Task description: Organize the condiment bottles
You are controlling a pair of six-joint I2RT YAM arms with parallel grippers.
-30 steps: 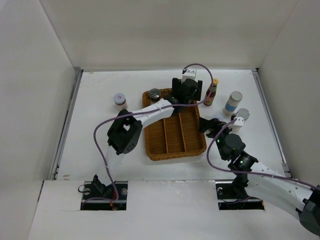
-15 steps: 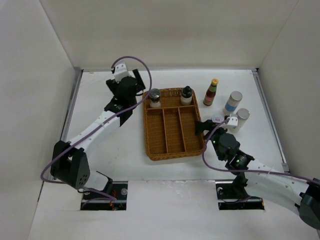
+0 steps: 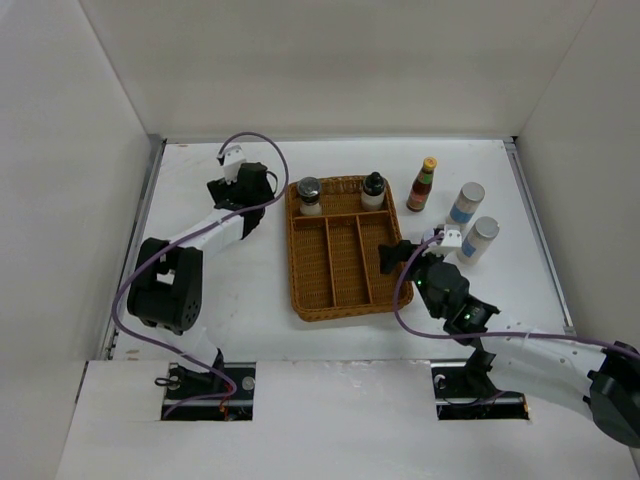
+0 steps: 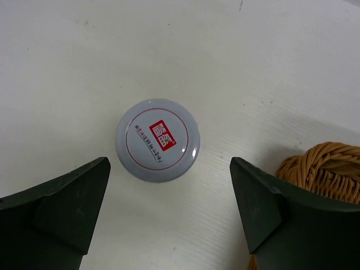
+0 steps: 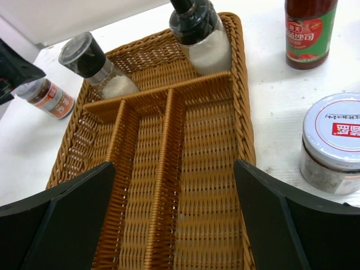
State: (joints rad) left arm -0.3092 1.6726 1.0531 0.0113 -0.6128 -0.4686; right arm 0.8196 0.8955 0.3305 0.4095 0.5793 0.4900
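Observation:
My left gripper [image 3: 240, 186] is open and hovers over a short jar with a red-and-white lid [image 4: 158, 140] that stands on the table left of the wicker tray [image 3: 345, 300]; the arm hides this jar in the top view. The grey-capped shaker [image 3: 309, 195] and the black-capped bottle [image 3: 373, 190] stand in the tray's back compartment. My right gripper [image 5: 174, 166] is open and empty over the tray's right lanes. The second jar [image 5: 336, 143] stands just right of the tray. The slim red bottle [image 3: 423, 185] stands behind that jar, and two white bottles [image 3: 466, 203] [image 3: 479, 240] stand further right.
The tray's three long lanes [image 5: 214, 197] hold nothing. White walls close in the table on the left, back and right. The tray's corner [image 4: 326, 169] lies close to my left gripper's right finger.
My left gripper left the black-capped bottle standing in the tray, swung left and now sits above the left jar. My right gripper moved a little left over the tray's edge.

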